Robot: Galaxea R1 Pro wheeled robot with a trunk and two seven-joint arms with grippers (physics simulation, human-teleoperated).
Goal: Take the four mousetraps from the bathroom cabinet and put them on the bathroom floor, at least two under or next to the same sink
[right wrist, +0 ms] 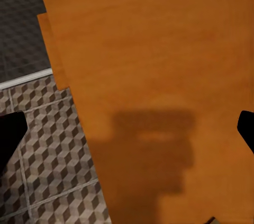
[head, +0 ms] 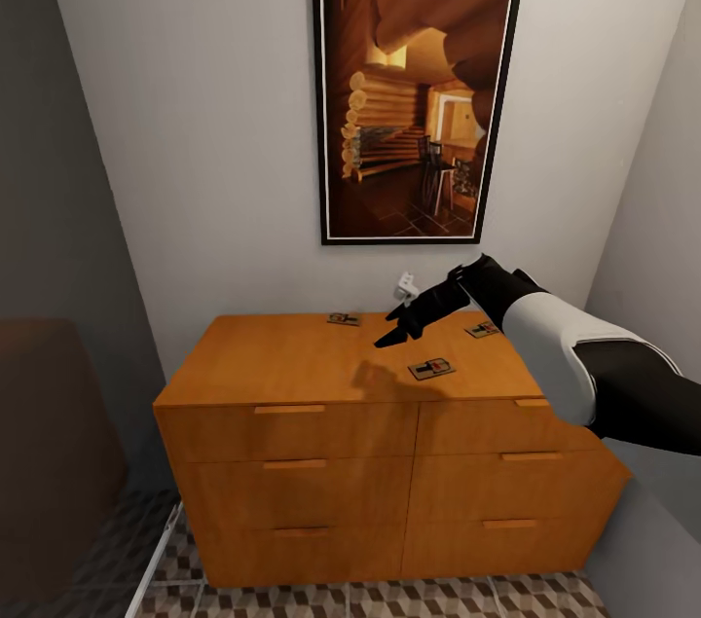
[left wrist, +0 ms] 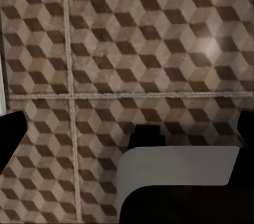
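Three mousetraps flat on cabinet [head: 292,360] top in head view: one [head: 343,318] near back edge at 12 o'clock, one [head: 431,368] toward front at 4, one [head: 482,329] at 2, partly behind right arm. Right tool [head: 401,329] hovering over top between them, fingers spread, holding nothing, shadow cast on wood; left tool [left wrist: 127,128] over cube-patterned bathroom floor [left wrist: 132,38], fingertips wide apart at frame edges, empty. Framed picture [head: 417,97] on wall above.
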